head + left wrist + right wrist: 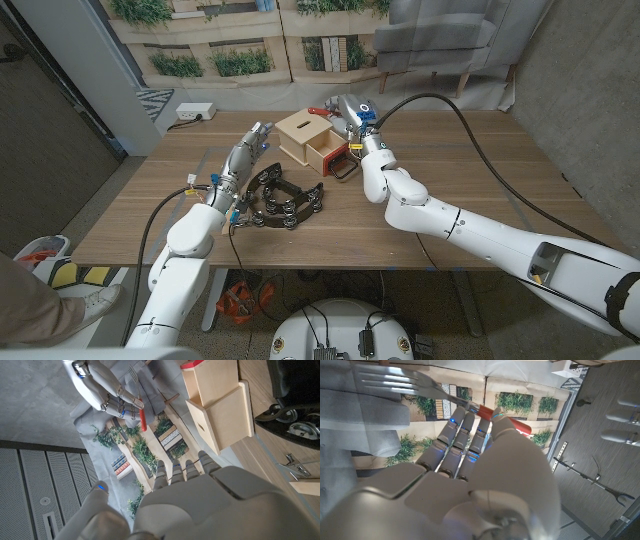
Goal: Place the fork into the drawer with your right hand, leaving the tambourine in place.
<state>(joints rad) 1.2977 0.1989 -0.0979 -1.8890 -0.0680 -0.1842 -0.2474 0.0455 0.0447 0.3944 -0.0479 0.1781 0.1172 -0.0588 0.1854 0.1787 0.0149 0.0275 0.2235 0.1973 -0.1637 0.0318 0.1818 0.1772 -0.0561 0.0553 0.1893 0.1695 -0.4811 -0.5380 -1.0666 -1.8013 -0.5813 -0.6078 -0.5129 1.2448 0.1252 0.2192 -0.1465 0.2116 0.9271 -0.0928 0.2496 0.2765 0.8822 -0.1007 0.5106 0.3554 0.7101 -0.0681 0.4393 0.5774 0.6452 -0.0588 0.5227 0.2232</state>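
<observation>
My right hand (356, 112) hovers just behind the wooden drawer box (305, 132) and pinches the fork, whose red handle (320, 109) pokes out toward the box. The box's drawer (326, 155) is pulled open toward the table's middle. In the left wrist view the right hand (97, 386) holds the fork (138, 402) in the air beyond the box (215, 402). In the right wrist view the fork (395, 385) crosses my fingers (462, 427). The black tambourine (281, 201) lies in front of the box. Beside it my left hand (246, 153) is raised with fingers straight, holding nothing.
A black loop-shaped handle is fixed to the open drawer's front. A white power strip (195, 112) sits on the table at its far left corner. A person's leg and shoe (40, 290) show at the near left. Bare wood (470, 160) spreads to the right.
</observation>
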